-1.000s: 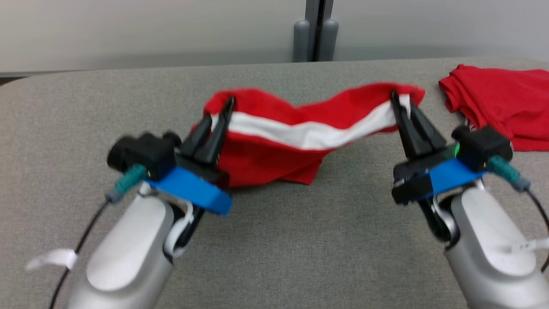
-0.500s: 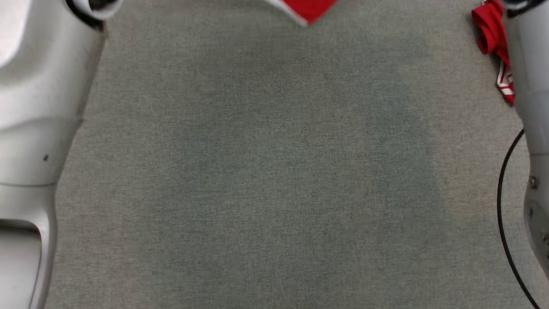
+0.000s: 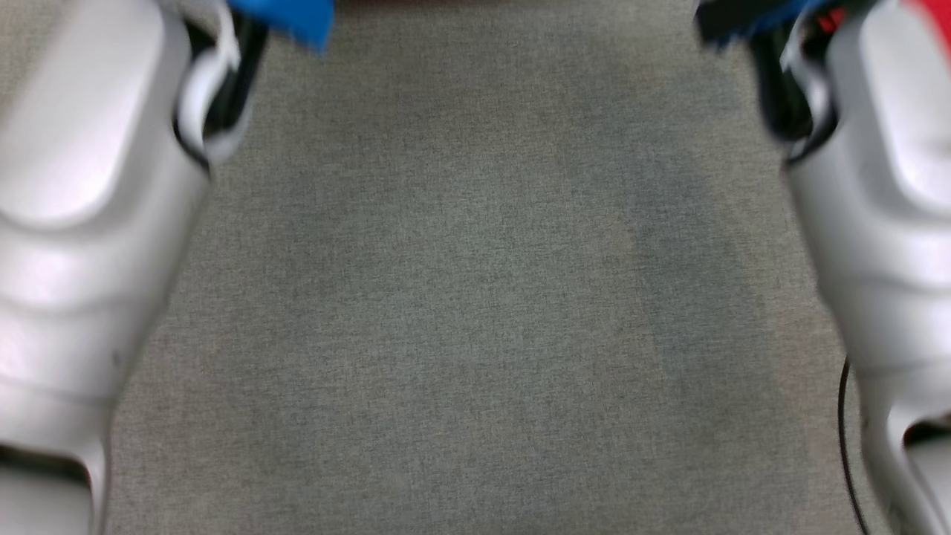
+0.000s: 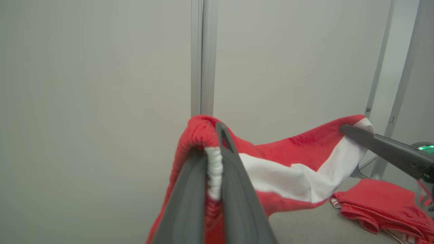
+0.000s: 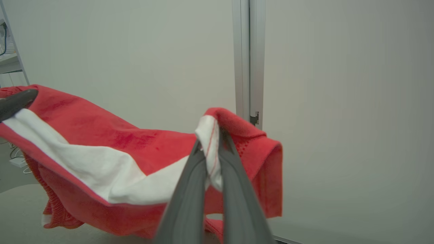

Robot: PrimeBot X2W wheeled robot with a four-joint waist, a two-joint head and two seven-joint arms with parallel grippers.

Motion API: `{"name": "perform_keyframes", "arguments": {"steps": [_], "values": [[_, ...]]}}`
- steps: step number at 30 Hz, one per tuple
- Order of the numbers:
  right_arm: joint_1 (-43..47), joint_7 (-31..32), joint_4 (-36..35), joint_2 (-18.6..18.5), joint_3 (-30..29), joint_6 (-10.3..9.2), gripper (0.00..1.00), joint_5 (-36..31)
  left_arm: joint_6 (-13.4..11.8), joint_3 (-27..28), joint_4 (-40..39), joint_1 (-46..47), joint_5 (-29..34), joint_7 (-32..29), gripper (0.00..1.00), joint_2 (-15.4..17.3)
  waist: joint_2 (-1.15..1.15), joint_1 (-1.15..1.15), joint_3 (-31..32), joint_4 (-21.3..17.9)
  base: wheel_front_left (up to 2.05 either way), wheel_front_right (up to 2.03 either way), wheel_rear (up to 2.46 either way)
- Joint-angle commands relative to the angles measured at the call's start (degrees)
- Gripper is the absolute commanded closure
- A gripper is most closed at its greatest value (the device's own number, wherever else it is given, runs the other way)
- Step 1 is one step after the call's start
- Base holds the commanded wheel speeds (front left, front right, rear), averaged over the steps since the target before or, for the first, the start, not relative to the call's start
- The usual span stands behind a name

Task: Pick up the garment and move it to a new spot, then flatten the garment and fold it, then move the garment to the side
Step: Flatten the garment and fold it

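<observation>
The garment, red with a broad white band, hangs stretched in the air between my two grippers, above the grey table. In the left wrist view my left gripper is shut on one bunched end of it, and my right gripper pinches the far end. The right wrist view has my right gripper shut on a folded corner of the garment, with my left gripper holding the other end at the left edge. The garment sags in the middle and its lower part trails toward the table.
A second red garment lies crumpled on the table to the right. My pale forearms flank bare grey table. A pale wall with a metal post stands behind the table.
The head camera has tipped down, so the garment and both grippers have slid off the picture's top. Both grips still hold the garment.
</observation>
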State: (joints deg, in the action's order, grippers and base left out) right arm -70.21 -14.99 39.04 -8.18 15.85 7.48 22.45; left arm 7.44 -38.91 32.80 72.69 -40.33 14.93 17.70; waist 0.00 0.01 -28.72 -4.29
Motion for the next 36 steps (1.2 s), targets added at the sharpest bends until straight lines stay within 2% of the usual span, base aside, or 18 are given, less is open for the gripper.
{"name": "perform_keyframes", "arguments": {"steps": [1, 6, 10, 22, 30, 36], "values": [[4.0, -0.2, -1.6, 0.0, 0.5, 0.03, 1.0, 0.5, 0.0, 1.0, -1.6, -4.4, 0.7, 0.3, 1.0, 0.6, 0.0, -0.01, 0.5, -0.1, 0.0, 0.0, 0.0], [18.7, -0.2, -8.1, -1.2, 1.5, 0.03, 1.0, -0.2, 0.0, 6.3, -7.8, -21.2, 3.2, 0.3, 1.0, 0.8, 0.0, -0.01, 2.9, -0.1, 0.0, 0.0, 0.0], [29.6, -0.2, -12.7, -2.2, 2.3, 0.03, 1.0, -1.0, 0.0, 9.7, -12.5, -33.8, 6.2, 0.3, 1.0, -0.4, 0.0, -0.01, 5.5, 0.2, 0.0, 0.0, 0.0], [55.7, -0.2, -21.5, -3.8, 2.4, 0.02, 1.0, -0.6, 0.0, 12.6, -19.8, -60.9, 12.4, 0.3, 1.0, -1.6, 0.0, -0.01, 14.9, 1.3, 0.0, 0.0, 0.0], [67.9, -0.2, -26.9, -2.4, -1.4, 0.02, 1.0, -0.3, -0.1, 13.4, -23.6, -70.2, 14.8, 0.3, 1.0, -2.5, 0.0, -0.01, 18.9, 2.6, 0.0, 0.0, 0.0], [72.9, -0.2, -30.2, -0.9, -5.1, 0.02, 1.0, -1.8, 0.0, 12.3, -24.5, -73.6, 16.0, 0.3, 1.0, -3.3, 0.0, -0.01, 19.8, 2.9, 0.0, 0.0, 0.0]]}}
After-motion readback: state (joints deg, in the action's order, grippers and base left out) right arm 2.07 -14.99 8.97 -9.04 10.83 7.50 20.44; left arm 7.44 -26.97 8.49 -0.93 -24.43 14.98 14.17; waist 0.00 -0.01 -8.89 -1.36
